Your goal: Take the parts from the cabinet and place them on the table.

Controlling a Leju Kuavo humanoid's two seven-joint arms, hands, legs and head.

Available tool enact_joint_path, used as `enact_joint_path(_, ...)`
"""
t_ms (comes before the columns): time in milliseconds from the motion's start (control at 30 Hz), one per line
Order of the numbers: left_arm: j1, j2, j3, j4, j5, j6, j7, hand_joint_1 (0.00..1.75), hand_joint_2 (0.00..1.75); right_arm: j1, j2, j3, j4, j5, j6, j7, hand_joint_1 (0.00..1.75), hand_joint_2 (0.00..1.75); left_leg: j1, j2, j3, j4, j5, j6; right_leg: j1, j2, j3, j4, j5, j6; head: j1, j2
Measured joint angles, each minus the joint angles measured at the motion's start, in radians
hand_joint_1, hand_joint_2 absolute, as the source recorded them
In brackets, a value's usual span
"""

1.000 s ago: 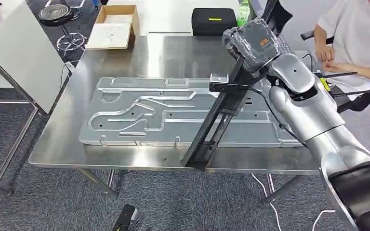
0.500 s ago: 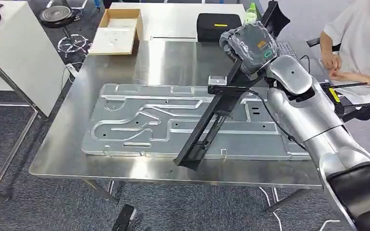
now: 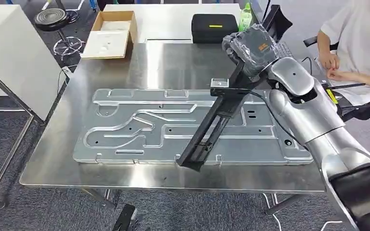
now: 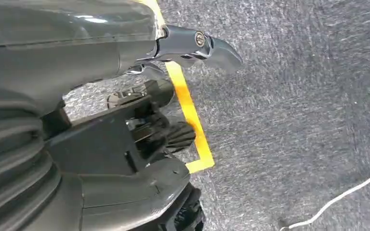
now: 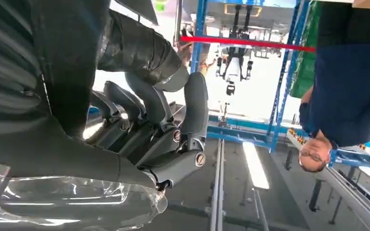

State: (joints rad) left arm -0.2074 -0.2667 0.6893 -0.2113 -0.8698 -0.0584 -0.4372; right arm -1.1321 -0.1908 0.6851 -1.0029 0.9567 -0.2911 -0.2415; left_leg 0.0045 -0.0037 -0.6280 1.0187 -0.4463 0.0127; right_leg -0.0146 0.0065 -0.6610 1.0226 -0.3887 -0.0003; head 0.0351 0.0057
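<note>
My right hand point(image 3: 250, 45), wrapped in clear plastic, grips the upper end of a long black rail part point(image 3: 212, 125) above the far right of the steel table point(image 3: 173, 62). The part slants down toward me across a large silver stamped panel point(image 3: 139, 125) lying flat on the table. Its lower end is at the panel's front edge, and I cannot tell whether it touches. In the right wrist view the right hand point(image 5: 159, 125) has its fingers curled around the dark part. My left hand point(image 4: 139, 96) hangs over grey carpet and holds nothing.
Beyond the table are a cardboard box point(image 3: 110, 33), a black case point(image 3: 214, 26) and a green bottle point(image 3: 244, 17). A seated person point(image 3: 356, 43) is at the far right, close to my right arm. A white table point(image 3: 9, 53) stands left, and another person point(image 5: 342, 96) stands beyond my right hand.
The whole view has shifted. The black part's lower end, earlier over the table's front edge, now lies farther in, over the panel's front edge. My right hand still holds it.
</note>
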Motion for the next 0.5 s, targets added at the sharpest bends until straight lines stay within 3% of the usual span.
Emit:
enact_joint_path(33, 0.003, 0.0, 0.0, 0.0, 0.0, 0.0, 0.0, 0.0, 1.75, 0.002, 0.0, 0.0, 0.0, 0.0, 0.0, 0.0, 1.75, 1.75, -0.002, -0.001, 0.005, 0.0, 0.021, 0.007, 0.0, 0.0, 0.0, 0.0, -0.001, 0.008, 0.0, 0.0)
enact_joint_path(133, 0.004, -0.002, 0.0, 0.0, 0.0, 0.001, 0.0, 0.0, 1.75, 0.002, -0.002, 0.0, 0.0, 0.0, 0.0, -0.002, 1.75, 1.75, 0.006, 0.001, 0.017, -0.017, 0.039, 0.026, -0.004, -0.001, 0.003, 0.005, -0.007, 0.027, 0.0, 0.0)
enact_joint_path(167, 0.002, -0.001, 0.0, 0.0, 0.0, 0.001, 0.0, 0.0, 1.75, 0.0, -0.003, 0.0, 0.0, 0.0, 0.0, -0.003, 1.75, 1.75, 0.005, 0.001, 0.017, -0.02, 0.041, 0.032, -0.004, -0.003, -0.014, 0.042, -0.04, 0.03, 0.0, 0.0)
enact_joint_path(267, 0.001, -0.002, 0.0, 0.0, 0.0, 0.001, 0.0, 0.0, 1.75, 0.007, -0.006, 0.0, 0.003, 0.0, 0.002, -0.003, 1.75, 1.75, 0.002, 0.001, 0.016, -0.019, 0.041, 0.037, -0.004, -0.002, -0.113, 0.267, -0.151, 0.038, 0.0, 0.0)
enact_joint_path(300, 0.003, -0.001, 0.0, 0.0, 0.0, 0.001, 0.0, 0.0, 1.75, 0.011, -0.006, 0.0, 0.005, 0.0, 0.002, -0.003, 1.75, 1.75, 0.002, 0.001, 0.015, -0.018, 0.041, 0.037, -0.005, -0.002, -0.13, 0.305, -0.156, 0.04, 0.0, 0.0)
enact_joint_path(333, 0.004, -0.001, 0.0, 0.0, 0.0, 0.001, 0.0, 0.0, 1.75, 0.014, -0.006, 0.0, 0.006, 0.0, 0.003, -0.003, 1.75, 1.75, 0.002, 0.001, 0.015, -0.017, 0.041, 0.037, -0.006, -0.003, -0.122, 0.292, -0.138, 0.04, 0.0, 0.0)
enact_joint_path(367, 0.004, -0.002, 0.0, 0.0, 0.0, 0.001, 0.0, 0.0, 1.75, 0.014, -0.006, 0.001, 0.006, 0.0, 0.003, -0.004, 1.75, 1.75, 0.002, 0.0, 0.015, -0.014, 0.04, 0.036, -0.006, -0.003, -0.091, 0.235, -0.104, 0.039, 0.0, 0.0)
enact_joint_path(400, 0.004, -0.002, 0.0, 0.0, 0.0, 0.001, 0.0, 0.0, 1.75, 0.013, -0.006, 0.001, 0.006, 0.0, 0.003, -0.005, 0.0, 1.75, 0.002, 0.0, 0.015, -0.011, 0.038, 0.033, -0.006, -0.004, -0.045, 0.153, -0.065, 0.037, 0.0, 0.0)
enact_joint_path(433, 0.003, -0.002, 0.0, 0.0, 0.0, 0.001, 0.0, 0.0, 1.75, 0.01, -0.006, 0.001, 0.006, 0.0, 0.003, -0.005, 0.0, 1.75, 0.002, 0.0, 0.015, -0.006, 0.035, 0.03, -0.006, -0.004, 0.004, 0.065, -0.031, 0.033, 0.0, 0.0)
enact_joint_path(467, 0.002, -0.002, 0.0, 0.0, 0.0, 0.0, 0.0, 0.0, 1.75, 0.006, -0.006, 0.001, 0.006, 0.0, 0.003, -0.005, 0.0, 1.75, -0.004, -0.001, 0.011, 0.0, 0.031, 0.024, -0.002, -0.005, 0.032, 0.01, -0.04, 0.029, 0.0, 0.0)
enact_joint_path(500, 0.001, -0.002, 0.0, 0.0, -0.001, 0.0, 0.0, 0.0, 1.75, 0.006, -0.005, 0.001, 0.006, 0.0, 0.004, -0.008, 0.0, 1.75, -0.006, -0.002, 0.008, 0.004, 0.029, 0.019, 0.001, -0.003, 0.03, 0.009, -0.035, 0.022, -0.001, 0.0)
